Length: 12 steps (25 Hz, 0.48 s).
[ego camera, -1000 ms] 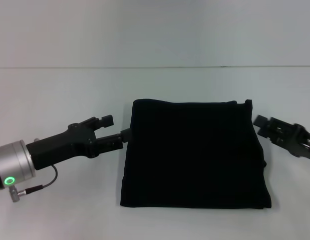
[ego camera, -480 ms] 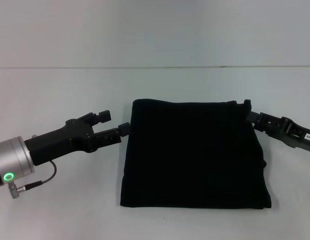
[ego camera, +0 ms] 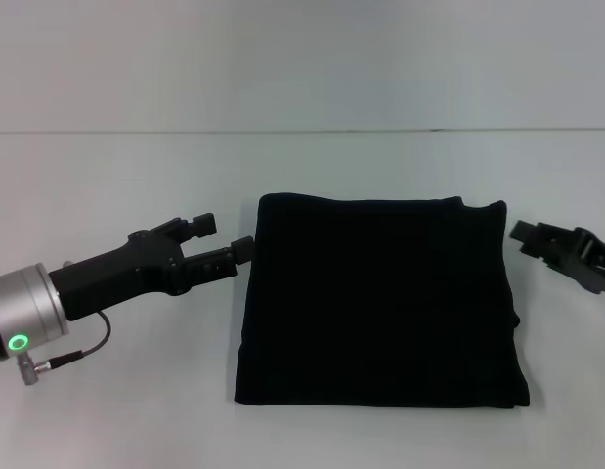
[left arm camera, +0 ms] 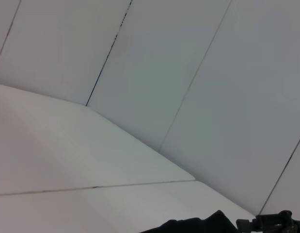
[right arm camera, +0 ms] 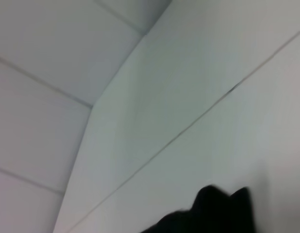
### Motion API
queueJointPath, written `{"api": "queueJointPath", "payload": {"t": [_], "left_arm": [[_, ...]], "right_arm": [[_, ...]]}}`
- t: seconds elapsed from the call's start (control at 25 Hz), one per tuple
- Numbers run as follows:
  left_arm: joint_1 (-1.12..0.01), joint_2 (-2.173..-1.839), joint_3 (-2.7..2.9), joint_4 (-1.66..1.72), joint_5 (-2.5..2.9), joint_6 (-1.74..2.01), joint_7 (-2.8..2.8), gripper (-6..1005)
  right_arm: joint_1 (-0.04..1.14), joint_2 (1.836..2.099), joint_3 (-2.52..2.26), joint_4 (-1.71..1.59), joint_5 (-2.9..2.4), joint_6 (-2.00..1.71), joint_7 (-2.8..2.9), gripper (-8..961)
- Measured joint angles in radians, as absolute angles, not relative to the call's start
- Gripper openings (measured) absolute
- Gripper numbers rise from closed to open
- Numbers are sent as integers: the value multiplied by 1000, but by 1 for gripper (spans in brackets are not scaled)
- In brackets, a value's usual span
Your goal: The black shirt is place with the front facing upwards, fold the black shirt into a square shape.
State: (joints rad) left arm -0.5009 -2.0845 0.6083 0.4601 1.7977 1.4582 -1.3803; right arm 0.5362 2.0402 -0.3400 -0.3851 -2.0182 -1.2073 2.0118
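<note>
The black shirt [ego camera: 375, 298] lies folded into a rough square in the middle of the white table, with no lettering or label showing. My left gripper [ego camera: 225, 237] is open and empty, low over the table just beside the shirt's left edge near the far left corner. My right gripper [ego camera: 525, 234] is a little off the shirt's far right corner, apart from the cloth. A bit of the shirt shows in the left wrist view [left arm camera: 198, 225] and in the right wrist view [right arm camera: 213, 208]. The right gripper also shows far off in the left wrist view [left arm camera: 272, 223].
The white table [ego camera: 116, 186] spreads wide on both sides of the shirt and behind it. A pale wall [ego camera: 302, 59] stands at the back. The left arm's silver wrist with a green light [ego camera: 19, 344] is at the near left.
My right gripper went in to the shirt's far right corner, then drew back to the right, away from the cloth. That corner now lies flatter. My left gripper stayed by the left edge.
</note>
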Motion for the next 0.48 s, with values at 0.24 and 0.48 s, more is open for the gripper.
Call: {"api": "queueJointPath", "payload": {"t": [0.24,0.48], "left_arm": [[-501,-2084,607,460,1798,1457,-1380,946],[-500,-2084,607,460,1798,1457,-1381,946]], "right_arm": [[526,2022,-297,-385,-2014,-1220,2020,396],[530,2015,-268,-383,-2016,-1324,2018,400]]}}
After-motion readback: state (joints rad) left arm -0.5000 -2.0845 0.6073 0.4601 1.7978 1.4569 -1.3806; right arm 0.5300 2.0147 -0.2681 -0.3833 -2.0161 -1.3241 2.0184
